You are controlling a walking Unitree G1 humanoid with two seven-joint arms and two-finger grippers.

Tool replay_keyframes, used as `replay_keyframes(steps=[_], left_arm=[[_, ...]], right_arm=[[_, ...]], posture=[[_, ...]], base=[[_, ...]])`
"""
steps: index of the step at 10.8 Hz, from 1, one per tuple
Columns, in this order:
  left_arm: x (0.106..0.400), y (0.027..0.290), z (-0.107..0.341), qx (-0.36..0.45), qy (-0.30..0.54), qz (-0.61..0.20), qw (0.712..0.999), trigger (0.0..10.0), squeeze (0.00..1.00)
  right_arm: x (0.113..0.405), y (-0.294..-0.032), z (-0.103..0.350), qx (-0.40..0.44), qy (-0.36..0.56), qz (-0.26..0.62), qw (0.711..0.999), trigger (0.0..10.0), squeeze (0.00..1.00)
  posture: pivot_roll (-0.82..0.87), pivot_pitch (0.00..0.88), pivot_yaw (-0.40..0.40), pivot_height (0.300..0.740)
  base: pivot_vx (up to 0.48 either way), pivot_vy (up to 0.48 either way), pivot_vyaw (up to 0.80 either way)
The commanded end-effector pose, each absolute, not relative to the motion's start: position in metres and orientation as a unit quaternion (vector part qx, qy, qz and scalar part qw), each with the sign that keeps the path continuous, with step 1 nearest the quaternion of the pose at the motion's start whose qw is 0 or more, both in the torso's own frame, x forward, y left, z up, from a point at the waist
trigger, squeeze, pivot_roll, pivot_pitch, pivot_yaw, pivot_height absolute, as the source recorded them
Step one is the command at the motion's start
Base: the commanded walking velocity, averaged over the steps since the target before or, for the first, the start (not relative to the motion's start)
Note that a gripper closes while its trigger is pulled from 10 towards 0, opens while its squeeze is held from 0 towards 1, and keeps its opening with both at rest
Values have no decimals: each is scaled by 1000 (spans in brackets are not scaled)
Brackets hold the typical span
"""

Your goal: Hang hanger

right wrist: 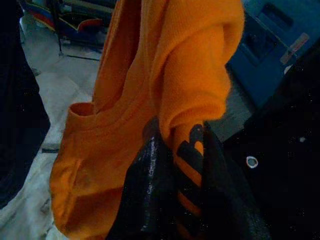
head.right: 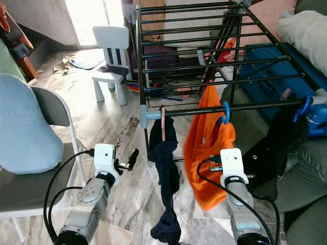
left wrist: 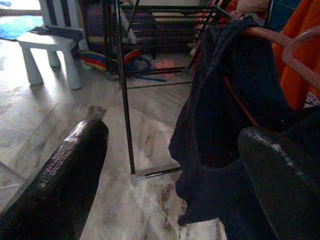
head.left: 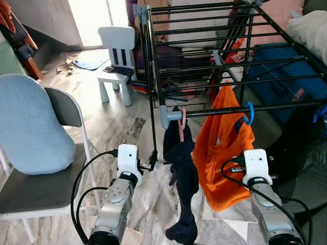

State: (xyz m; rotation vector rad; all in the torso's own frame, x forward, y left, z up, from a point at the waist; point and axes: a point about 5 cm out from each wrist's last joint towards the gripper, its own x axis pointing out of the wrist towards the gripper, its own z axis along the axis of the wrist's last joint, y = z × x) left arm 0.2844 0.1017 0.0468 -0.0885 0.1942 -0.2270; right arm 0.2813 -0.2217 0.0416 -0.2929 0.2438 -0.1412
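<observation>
- Marble-patterned floor (head.left: 127, 127) of a lived-in room, with a black drying rack (head.left: 204, 66) ahead, a white child's chair (head.left: 116, 56) behind and a folding chair (head.left: 46, 189) at the robot's left.
- Orange garment (head.left: 219, 153) hangs on a blue hanger (head.left: 249, 113) held near the rack's front bar; the right hand (right wrist: 175, 175) is pinched closed on its cloth.
- Dark garment (head.left: 181, 173) hangs beside it on a pink hanger (head.left: 182, 120); the left hand (head.right: 130, 159) is open, holding nothing.
- Risk: pulling away while gripping could drag the blue hanger off the bar (the hook looks shallow).
- No readable writing.
</observation>
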Motion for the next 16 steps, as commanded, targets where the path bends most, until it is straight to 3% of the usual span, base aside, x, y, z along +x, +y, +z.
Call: replay_keyframes(steps=[1,13,16], left_arm=[[286,101,48,-39,96,-113,988,10000,0],[286,98,47,-33,99,-119,987,10000,0],[287,102,48,-40,95,-119,988,10000,0]], right_arm=[[288,-220,52,-145,101,-67,982,10000,0],[290,-217,51,-142,107,-62,982,10000,0],[297,-218,68,-155,55,-76,983,10000,0]], posture=[[-182,0,21,740],[-189,0,15,740],[-192,0,21,740]], base=[[-255,0,0],[-275,0,0],[-95,0,0]])
